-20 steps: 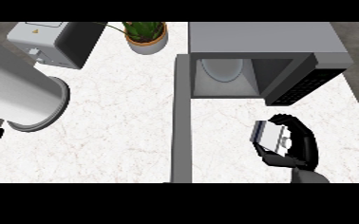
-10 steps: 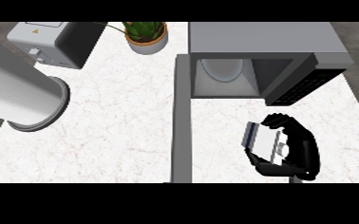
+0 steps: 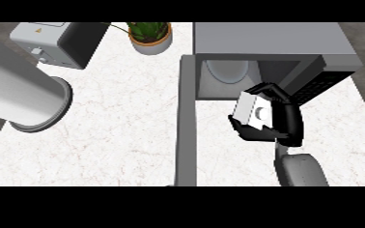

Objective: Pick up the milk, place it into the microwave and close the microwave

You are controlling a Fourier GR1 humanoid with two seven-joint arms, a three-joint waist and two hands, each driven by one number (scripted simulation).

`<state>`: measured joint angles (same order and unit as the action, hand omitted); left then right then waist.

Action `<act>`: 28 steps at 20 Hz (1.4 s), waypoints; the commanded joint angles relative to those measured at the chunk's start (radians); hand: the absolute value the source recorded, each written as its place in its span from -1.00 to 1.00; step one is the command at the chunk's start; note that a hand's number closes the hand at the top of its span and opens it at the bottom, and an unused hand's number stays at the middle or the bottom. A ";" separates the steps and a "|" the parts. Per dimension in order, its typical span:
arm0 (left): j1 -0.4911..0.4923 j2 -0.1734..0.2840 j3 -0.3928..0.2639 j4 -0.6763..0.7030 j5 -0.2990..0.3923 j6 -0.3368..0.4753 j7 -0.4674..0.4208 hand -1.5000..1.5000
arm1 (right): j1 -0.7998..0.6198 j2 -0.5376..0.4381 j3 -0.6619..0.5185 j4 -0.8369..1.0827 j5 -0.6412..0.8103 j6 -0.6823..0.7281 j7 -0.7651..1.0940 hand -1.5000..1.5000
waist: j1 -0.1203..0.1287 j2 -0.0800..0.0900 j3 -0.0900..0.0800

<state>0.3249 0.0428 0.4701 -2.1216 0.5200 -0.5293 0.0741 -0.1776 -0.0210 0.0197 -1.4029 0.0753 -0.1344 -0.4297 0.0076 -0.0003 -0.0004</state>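
I have the milk (image 3: 251,110) in my right hand (image 3: 274,121), with the black fingers and the thumb curled around the carton, so it is gripped and lifted above the white counter (image 3: 128,125). It hangs just in front of the open mouth of the microwave (image 3: 271,41), a little to the right of the middle of the opening. The microwave door (image 3: 187,121) stands open at the left of the cavity and runs toward me along the counter. I judge the step in hand to be the carrying of the milk into the oven; the picking up seems done, and the placing and the closing are not yet done. The next move, I think, calls for pushing the carton forward and a little left, so it goes onto the pale round plate (image 3: 227,70) inside and does not touch the dark control panel (image 3: 321,84) at the right side. The carton looks roughly upright: its capped top faces up toward my head camera. My left hand does not show; only a grey cylinder (image 3: 28,101) is at the left edge.
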 commanded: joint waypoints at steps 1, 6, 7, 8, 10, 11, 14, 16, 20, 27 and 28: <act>0.010 0.068 0.083 0.012 0.116 -0.028 0.019 -1.00 | -0.138 -0.032 -0.047 0.082 0.006 -0.010 0.097 1.00 | 0.004 0.000 0.000; -0.027 0.038 0.056 0.058 0.035 -0.036 -0.020 -1.00 | -0.394 -0.025 -0.121 0.433 0.017 -0.046 0.003 1.00 | 0.016 0.006 0.001; -0.029 0.031 0.025 0.033 0.011 -0.025 0.006 -1.00 | -0.423 -0.008 -0.106 0.434 0.033 -0.069 0.032 1.00 | 0.016 0.006 0.001; -0.076 0.020 0.029 0.087 -0.053 -0.022 -0.047 -1.00 | -0.415 -0.027 -0.124 0.435 0.006 -0.037 0.011 1.00 | 0.010 0.007 0.001; -0.033 0.015 0.008 0.031 0.004 -0.020 0.009 -1.00 | -0.483 -0.045 -0.137 0.466 0.014 -0.048 0.040 1.00 | 0.023 0.008 0.001; -0.039 0.009 0.012 0.065 -0.018 -0.037 -0.021 -1.00 | -0.487 -0.069 -0.145 0.461 0.003 -0.025 0.066 1.00 | 0.020 0.007 0.000; -0.035 0.013 0.003 0.063 0.005 -0.045 -0.009 -1.00 | -0.501 -0.042 -0.141 0.537 0.037 -0.080 -0.003 1.00 | 0.046 0.014 0.001; -0.098 0.054 0.021 0.083 0.029 -0.010 0.016 -1.00 | -0.516 -0.057 -0.147 0.565 0.051 -0.094 -0.028 1.00 | 0.045 0.017 0.001; -0.121 0.064 0.009 0.114 0.006 -0.036 -0.001 -1.00 | -0.539 -0.056 -0.147 0.583 0.072 -0.131 -0.052 1.00 | 0.065 0.026 0.000; -0.123 0.042 -0.031 0.085 -0.005 -0.047 -0.001 -1.00 | -0.522 -0.132 -0.163 0.584 0.116 -0.180 -0.095 1.00 | 0.111 0.034 -0.001; -0.138 0.052 -0.031 0.106 0.005 -0.055 -0.004 -1.00 | -0.512 -0.124 -0.163 0.586 0.117 -0.189 -0.121 1.00 | 0.115 0.039 -0.001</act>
<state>0.2038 0.0891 0.4507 -2.0246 0.5227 -0.5735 0.0724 -0.4914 -0.0992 -0.1324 -1.0041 0.1284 -0.2732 -0.7430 0.0467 -0.0208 0.0143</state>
